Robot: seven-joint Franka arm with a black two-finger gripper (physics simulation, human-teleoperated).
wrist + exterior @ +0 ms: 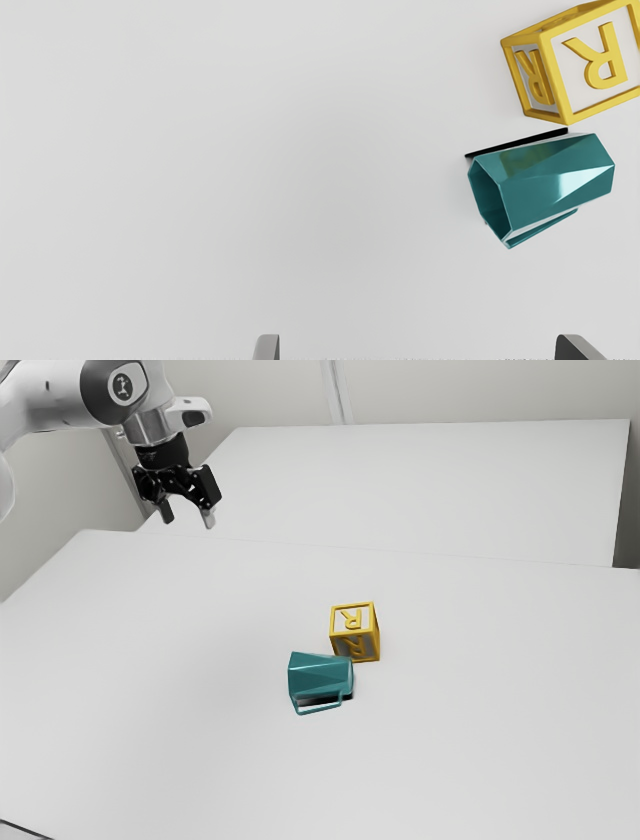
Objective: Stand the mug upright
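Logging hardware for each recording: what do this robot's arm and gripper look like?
The arm is whitish, with a dark grey rounded joint cover bearing a round light emblem, then a silvery grey wrist section. The gripper is black and angular, with two fingers ending in grey tips.

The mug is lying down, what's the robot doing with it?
Nobody is holding the mug right now. It lies on its side on the white table, beside a yellow letter block. The robot arm has its pincer open and empty, up in the air away from both things. The job is to stand the mug up, and that isn't done yet.
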